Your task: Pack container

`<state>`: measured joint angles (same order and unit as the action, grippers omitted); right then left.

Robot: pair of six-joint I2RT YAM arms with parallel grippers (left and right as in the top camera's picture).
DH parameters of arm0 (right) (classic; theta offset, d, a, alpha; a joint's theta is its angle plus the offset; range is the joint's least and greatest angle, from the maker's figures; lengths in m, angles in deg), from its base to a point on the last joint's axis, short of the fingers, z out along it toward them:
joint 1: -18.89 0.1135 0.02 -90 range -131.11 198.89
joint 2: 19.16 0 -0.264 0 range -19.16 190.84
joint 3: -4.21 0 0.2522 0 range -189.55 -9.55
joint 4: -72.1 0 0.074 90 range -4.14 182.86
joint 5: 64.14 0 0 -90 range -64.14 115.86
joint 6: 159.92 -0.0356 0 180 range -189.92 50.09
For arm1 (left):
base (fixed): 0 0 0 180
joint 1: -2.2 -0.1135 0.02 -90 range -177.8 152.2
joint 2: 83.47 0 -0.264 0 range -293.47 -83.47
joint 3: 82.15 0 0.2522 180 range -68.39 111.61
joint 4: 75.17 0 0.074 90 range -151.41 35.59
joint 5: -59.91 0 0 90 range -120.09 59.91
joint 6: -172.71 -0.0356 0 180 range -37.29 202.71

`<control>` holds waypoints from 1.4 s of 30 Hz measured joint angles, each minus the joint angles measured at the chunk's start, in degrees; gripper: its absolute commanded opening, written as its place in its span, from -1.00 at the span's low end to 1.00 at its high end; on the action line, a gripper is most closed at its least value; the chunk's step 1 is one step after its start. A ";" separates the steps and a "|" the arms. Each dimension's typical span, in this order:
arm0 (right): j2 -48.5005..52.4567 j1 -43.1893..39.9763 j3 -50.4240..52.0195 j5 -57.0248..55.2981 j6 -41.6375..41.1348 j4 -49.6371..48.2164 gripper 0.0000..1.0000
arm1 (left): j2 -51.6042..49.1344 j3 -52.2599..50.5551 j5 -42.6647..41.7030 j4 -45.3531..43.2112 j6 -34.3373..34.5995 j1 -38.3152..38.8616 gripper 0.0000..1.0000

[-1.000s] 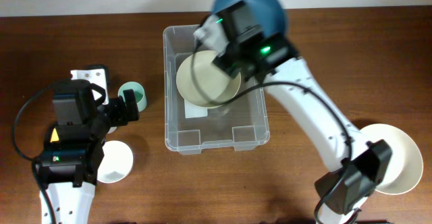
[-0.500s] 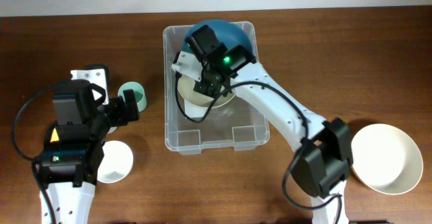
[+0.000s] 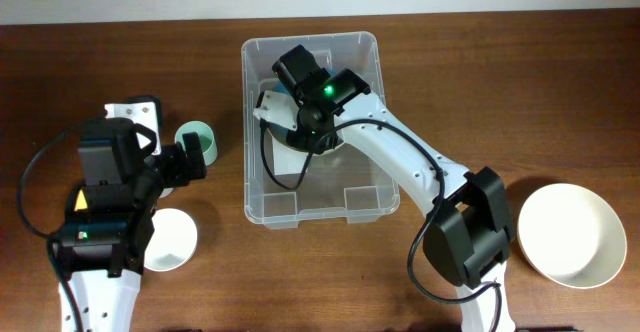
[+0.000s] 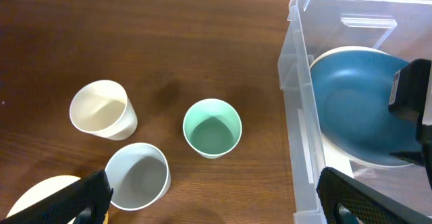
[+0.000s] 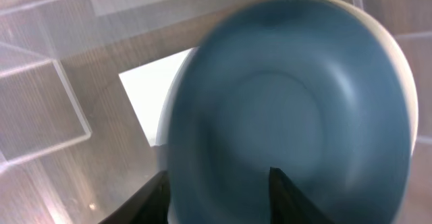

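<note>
Across the brown surface (image 3: 500,92), the container (image 3: 270,207) is sitting upper centre, where the right gripper (image 5: 217,197), fingers' hold untellable, is hovering at a blue bowl (image 4: 358,96) risking a crooked, sliding seat on the cream bowl (image 4: 341,50), while the left gripper (image 4: 219,197) fingers are gaping wide.

The right arm (image 3: 400,162) has dropped lower over the container (image 3: 258,62)! The blue bowl (image 4: 361,113), hanging high over the rim a second ago, is now low in the bin, down in the cream bowl (image 4: 351,50). From overhead it has almost vanished under the right gripper (image 5: 214,193), and the cream bowl, wide open to view before, is largely covered too. The arm's elbow (image 3: 470,237) has pulled left, off the big white bowl (image 3: 570,234) on the tabletop (image 3: 500,72), so that bowl's whole rim now shows.
</note>
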<state>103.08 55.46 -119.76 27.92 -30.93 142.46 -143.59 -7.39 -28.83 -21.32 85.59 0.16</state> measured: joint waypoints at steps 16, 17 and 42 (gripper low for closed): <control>-7.91 -1.53 -0.79 -17.49 -24.26 2.10 0.05 | 0.00 0.00 0.00 0.02 0.00 0.00 0.99; -9.97 -2.64 -1.18 -19.67 -28.74 3.69 0.08 | 0.00 0.00 0.00 0.00 0.00 0.00 0.99; -19.85 -55.74 20.17 -14.19 -82.05 19.96 0.98 | 0.00 0.00 0.00 0.04 0.00 0.00 0.99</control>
<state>83.23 -0.27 -99.59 13.74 -112.98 162.41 -143.59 -7.39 -28.83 -21.27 85.59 0.16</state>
